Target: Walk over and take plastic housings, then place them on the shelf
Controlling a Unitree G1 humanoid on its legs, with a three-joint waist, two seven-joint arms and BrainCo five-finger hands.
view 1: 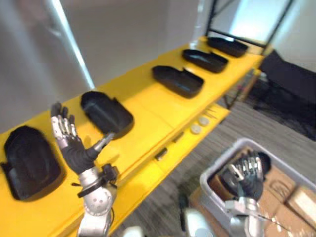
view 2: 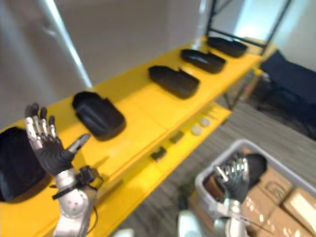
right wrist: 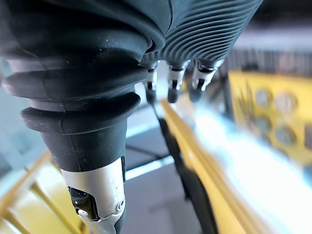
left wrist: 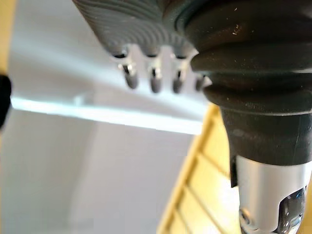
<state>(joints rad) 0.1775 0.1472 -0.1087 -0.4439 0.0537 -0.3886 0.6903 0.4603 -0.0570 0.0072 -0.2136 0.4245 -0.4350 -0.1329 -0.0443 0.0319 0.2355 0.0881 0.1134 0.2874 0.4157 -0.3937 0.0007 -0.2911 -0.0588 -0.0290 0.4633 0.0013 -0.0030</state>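
Left eye view: our left hand [view 1: 69, 140], open, beside housings [view 1: 106, 112] on the shelf [view 1: 148, 106] — our right hand [view 1: 249, 175], fingers loose, over the bin [view 1: 219, 160], presumably for more.

Your yellow shelf [view 1: 148, 106] runs diag. from near left to far right. On the top deck you've got 5 black plastic housings [view 1: 177, 80] in one row, none touching. The nearest housing [view 1: 29, 160] sits at the left end and the farthest housing [view 1: 227, 46] at the far right end. The gaps are uneven, w/ bare yellow between them. On the lower front ledge [view 1: 143, 173] you've got 2 pale round discs [view 1: 196, 129] just beside each other, plus small dark bits [view 1: 161, 154] further left, too small to ID. The grey carpet floor [view 1: 276, 128] carries a grey bin [view 1: 242, 144] near the shelf front.
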